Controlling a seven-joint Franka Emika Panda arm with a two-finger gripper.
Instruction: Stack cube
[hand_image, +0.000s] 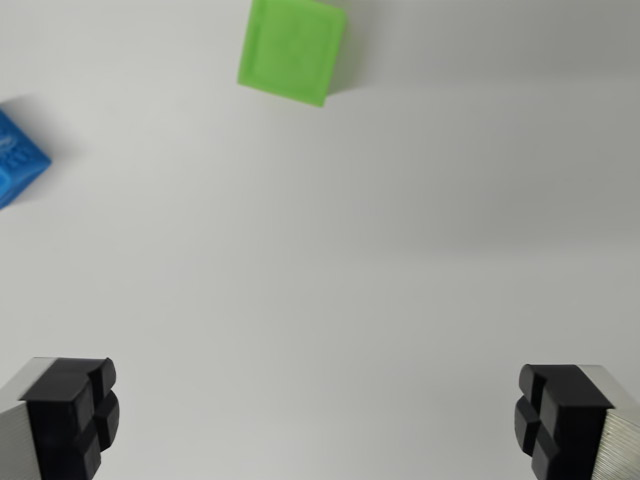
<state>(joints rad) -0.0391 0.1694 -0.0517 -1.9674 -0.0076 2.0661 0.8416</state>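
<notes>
The wrist view looks straight down on a plain white tabletop (330, 270). The gripper (318, 420) hangs above it with its fingers spread wide, one black-padded finger (75, 410) at the wrist view's lower left and the other at the lower right. Nothing lies between them; only bare tabletop shows in the gap, and they hold nothing.

A green cube (292, 48) sits at the top of the view, slightly left of centre, turned a little askew, its top cut off by the picture's edge. A blue cube (15, 158) lies at the wrist view's left edge, only partly in view, also turned at an angle. The two cubes rest well apart from each other, each on the tabletop, and both are well away from the fingers.
</notes>
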